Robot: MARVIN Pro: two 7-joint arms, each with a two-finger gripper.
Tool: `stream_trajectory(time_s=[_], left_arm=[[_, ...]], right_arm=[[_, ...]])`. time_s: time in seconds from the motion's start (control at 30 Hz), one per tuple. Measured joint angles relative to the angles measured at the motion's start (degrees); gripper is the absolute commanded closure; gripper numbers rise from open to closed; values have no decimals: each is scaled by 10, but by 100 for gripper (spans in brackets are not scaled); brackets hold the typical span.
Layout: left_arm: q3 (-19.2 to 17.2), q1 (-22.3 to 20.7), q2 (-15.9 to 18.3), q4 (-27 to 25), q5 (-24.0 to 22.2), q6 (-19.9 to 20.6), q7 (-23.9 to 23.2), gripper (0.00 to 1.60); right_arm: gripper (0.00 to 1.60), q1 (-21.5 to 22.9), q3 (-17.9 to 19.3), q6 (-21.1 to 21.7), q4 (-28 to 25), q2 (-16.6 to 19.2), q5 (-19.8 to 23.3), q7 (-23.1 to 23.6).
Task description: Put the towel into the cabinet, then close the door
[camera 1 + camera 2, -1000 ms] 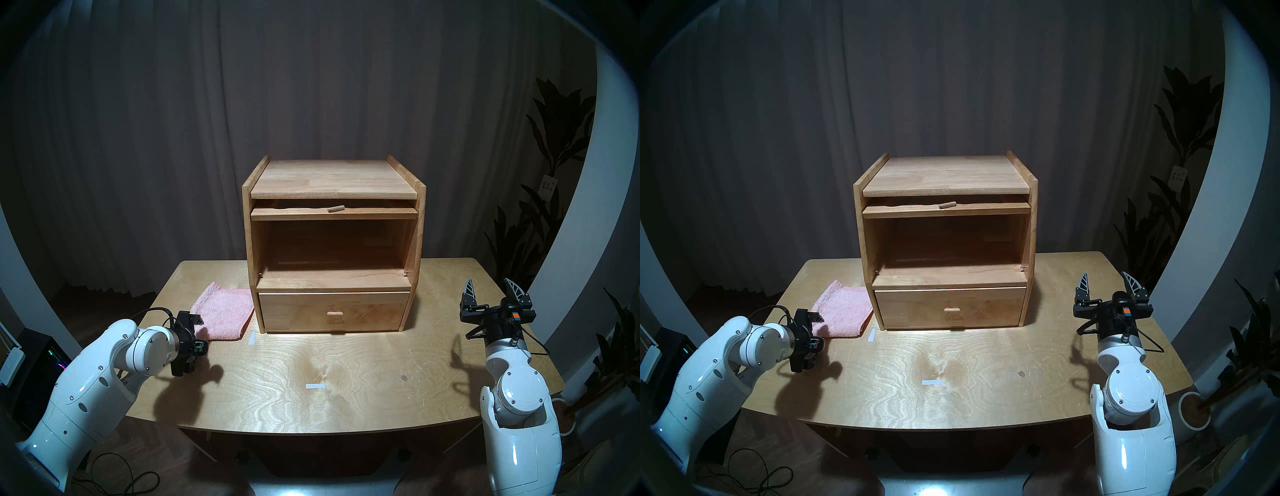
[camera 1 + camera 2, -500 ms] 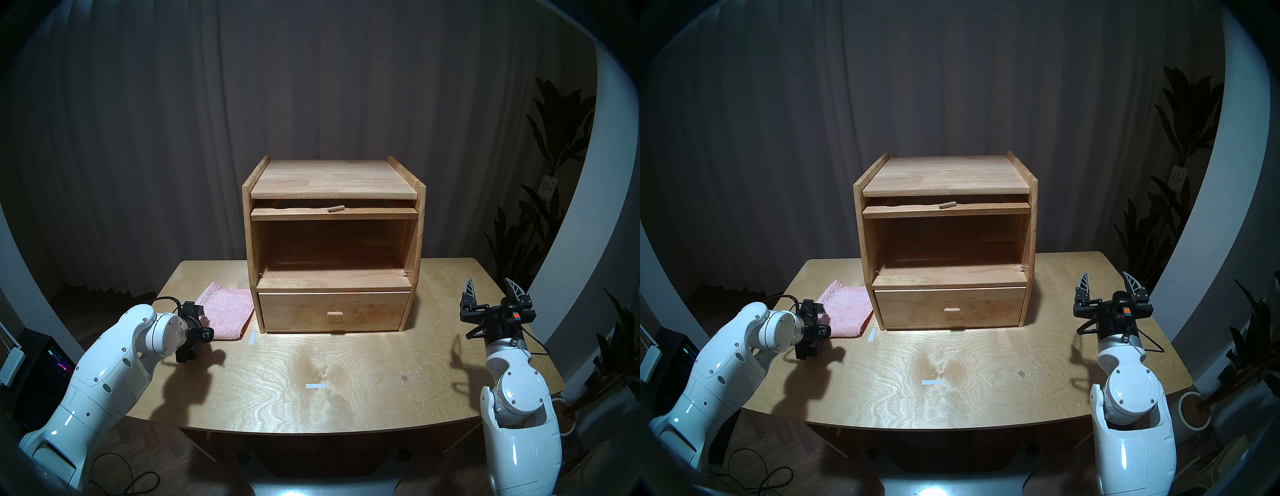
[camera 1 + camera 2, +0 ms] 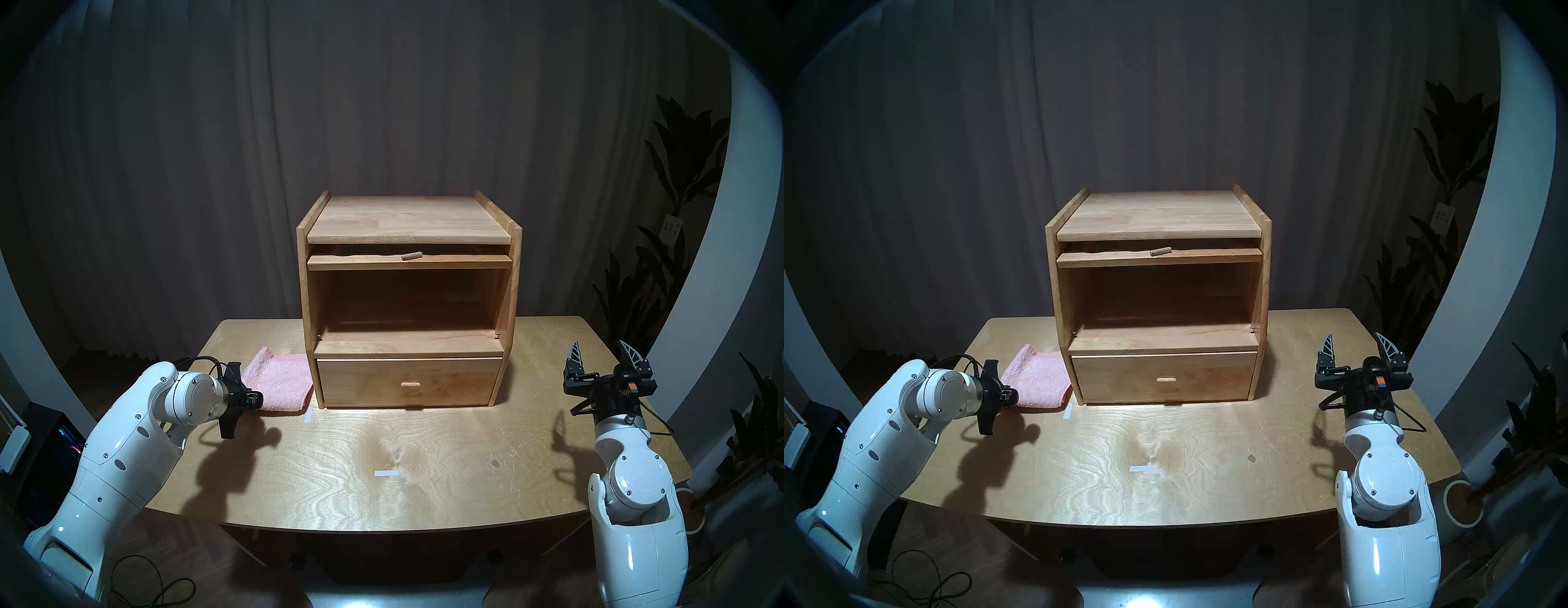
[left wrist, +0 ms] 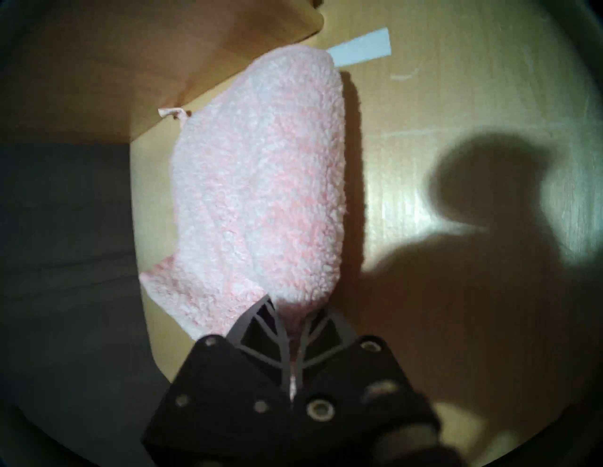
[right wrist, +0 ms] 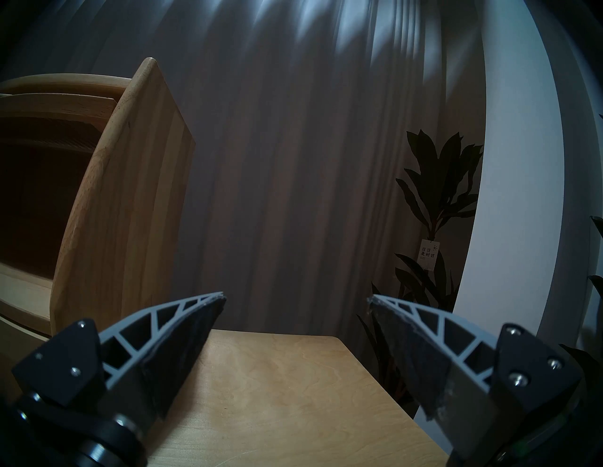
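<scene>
One soft, light towel (image 4: pixel 261 182) lies near the counter's (image 3: pixel 424 458) left edge, just beside the cabinet (image 3: pixel 407 297); it should sag and trail, so a pinch at its near corner suits. The left end effector (image 4: pixel 292 321) is closed on that corner, angled down from the near left. The right end effector (image 5: pixel 297 301) hangs open over the right edge, pointing about level.

The towel (image 3: pixel 283 384) lies on the table (image 3: pixel 424 479), just left of the cabinet (image 3: pixel 409 297).
</scene>
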Motion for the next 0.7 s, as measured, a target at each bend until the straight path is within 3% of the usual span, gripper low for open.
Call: stream_trajectory(time_s=[0.33,0.7], left_arm=[[-74,49,-23,-82,-31,18,79,160],[-165,102,-50,-160,-86,44,112,160]], right_arm=[[0,1,0,0,4,0,0,0],[0,1,0,0,8,0,0,0]])
